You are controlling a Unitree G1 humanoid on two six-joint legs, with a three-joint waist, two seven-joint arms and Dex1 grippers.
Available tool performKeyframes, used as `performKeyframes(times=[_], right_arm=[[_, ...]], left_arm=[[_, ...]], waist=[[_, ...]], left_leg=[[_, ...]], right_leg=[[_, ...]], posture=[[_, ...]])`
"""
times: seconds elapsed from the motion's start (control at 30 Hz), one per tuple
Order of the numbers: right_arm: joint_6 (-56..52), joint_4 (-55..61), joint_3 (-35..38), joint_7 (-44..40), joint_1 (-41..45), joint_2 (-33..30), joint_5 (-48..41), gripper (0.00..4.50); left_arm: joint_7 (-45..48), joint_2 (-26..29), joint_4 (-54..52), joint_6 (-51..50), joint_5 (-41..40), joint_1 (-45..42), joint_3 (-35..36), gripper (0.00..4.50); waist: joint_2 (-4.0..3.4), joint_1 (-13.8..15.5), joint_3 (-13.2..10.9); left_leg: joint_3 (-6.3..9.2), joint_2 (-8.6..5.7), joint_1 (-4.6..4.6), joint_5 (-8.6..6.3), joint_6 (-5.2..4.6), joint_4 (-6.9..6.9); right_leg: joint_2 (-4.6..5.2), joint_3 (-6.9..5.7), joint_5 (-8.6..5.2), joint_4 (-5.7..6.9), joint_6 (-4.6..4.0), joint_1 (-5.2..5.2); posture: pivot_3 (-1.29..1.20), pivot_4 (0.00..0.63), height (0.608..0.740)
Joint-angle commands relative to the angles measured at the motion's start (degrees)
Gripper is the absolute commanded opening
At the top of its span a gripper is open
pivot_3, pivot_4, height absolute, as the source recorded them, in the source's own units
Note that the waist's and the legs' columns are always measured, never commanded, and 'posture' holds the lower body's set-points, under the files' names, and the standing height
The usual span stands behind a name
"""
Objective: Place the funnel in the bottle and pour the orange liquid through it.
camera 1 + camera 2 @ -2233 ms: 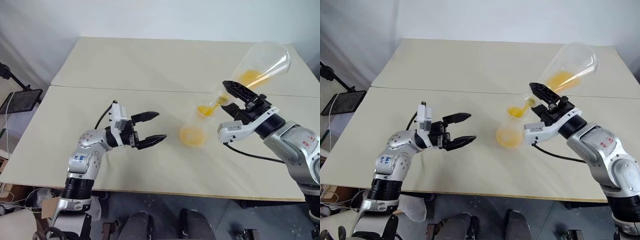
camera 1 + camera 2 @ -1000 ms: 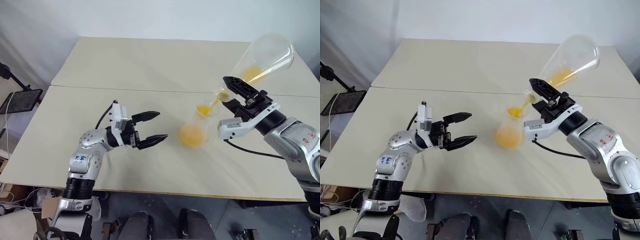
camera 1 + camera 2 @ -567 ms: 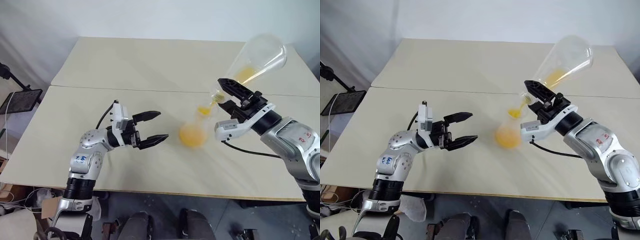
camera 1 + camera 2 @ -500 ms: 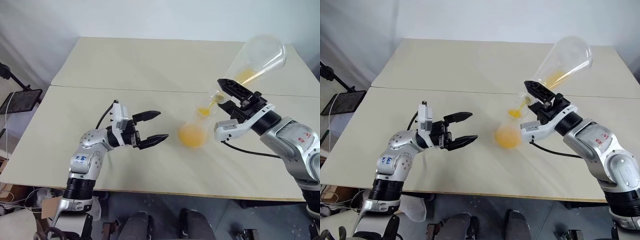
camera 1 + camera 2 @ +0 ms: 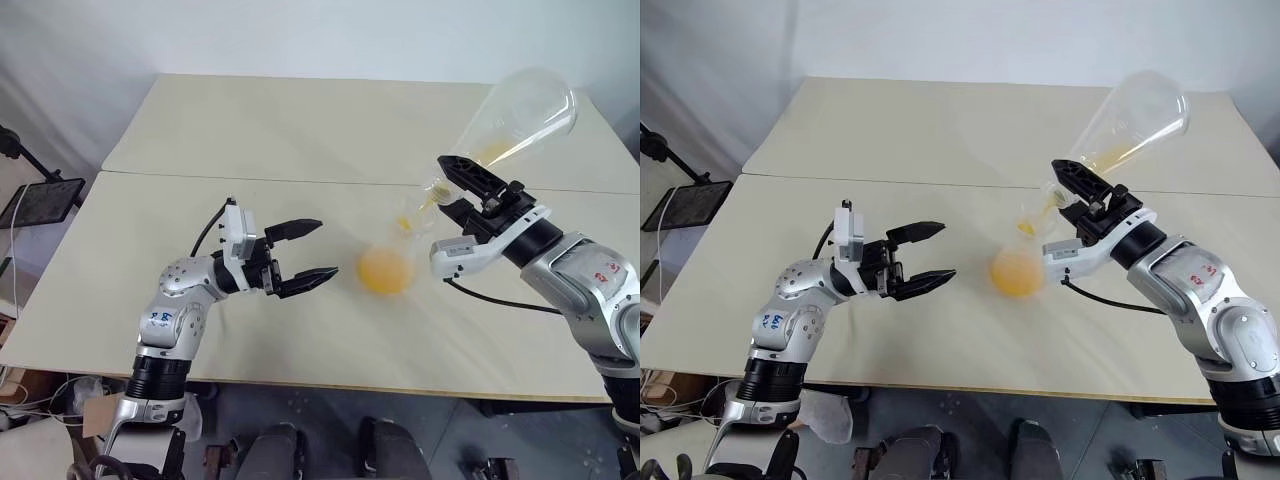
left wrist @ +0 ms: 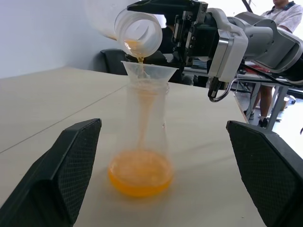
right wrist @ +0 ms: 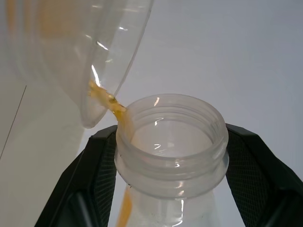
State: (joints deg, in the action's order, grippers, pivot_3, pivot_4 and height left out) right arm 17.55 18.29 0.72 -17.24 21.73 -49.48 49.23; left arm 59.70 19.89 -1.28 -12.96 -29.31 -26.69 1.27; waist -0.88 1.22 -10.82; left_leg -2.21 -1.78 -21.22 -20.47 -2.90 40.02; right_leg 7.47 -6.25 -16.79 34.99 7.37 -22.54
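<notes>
The clear bottle (image 5: 388, 262) stands on the table with the small clear funnel (image 6: 149, 73) seated in its neck. Orange liquid (image 6: 140, 174) pools in the bottle's rounded base. My right gripper (image 5: 447, 180) is shut on the neck of a big clear cone-shaped flask (image 5: 522, 112), tilted mouth-down over the funnel. A thin orange stream (image 6: 140, 59) runs from the flask's mouth into the funnel, and a little orange liquid lies in the flask. My left gripper (image 5: 325, 248) hovers open just left of the bottle, touching nothing.
Two pale tables (image 5: 300, 120) meet along a seam (image 5: 250, 180). A black stand (image 5: 40, 200) is off the left table edge. In the left wrist view, a person (image 6: 284, 9) and furniture stand beyond the far table edge.
The orange liquid in the flask has dwindled while the pool in the bottle has grown. Both arms have kept their places.
</notes>
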Motion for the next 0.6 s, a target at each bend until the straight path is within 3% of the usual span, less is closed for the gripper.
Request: performKeyframes(times=[0.03, 0.6], right_arm=[[-0.26, 2.01, 1.68, 1.16, 0.31, -0.03, -0.10, 2.80], [0.95, 2.42, 1.56, 1.64, -0.16, -0.07, -0.39, 2.80]], left_arm=[[0.37, 0.13, -1.43, 1.53, -0.63, -0.19, 0.21, 4.50], [0.56, 0.11, -1.09, 1.62, -0.76, -0.17, -0.11, 4.50]], waist=[[0.00, 0.00, 0.00], [0.00, 0.00, 0.00]], left_leg=[[0.00, 0.00, 0.00, 0.00, 0.00, 0.00], [0.00, 0.00, 0.00, 0.00, 0.00, 0.00]], right_leg=[[0.00, 0.00, 0.00, 0.00, 0.00, 0.00], [0.00, 0.00, 0.00, 0.00, 0.00, 0.00]], posture=[[0.00, 0.150, 0.740], [0.00, 0.150, 0.740]])
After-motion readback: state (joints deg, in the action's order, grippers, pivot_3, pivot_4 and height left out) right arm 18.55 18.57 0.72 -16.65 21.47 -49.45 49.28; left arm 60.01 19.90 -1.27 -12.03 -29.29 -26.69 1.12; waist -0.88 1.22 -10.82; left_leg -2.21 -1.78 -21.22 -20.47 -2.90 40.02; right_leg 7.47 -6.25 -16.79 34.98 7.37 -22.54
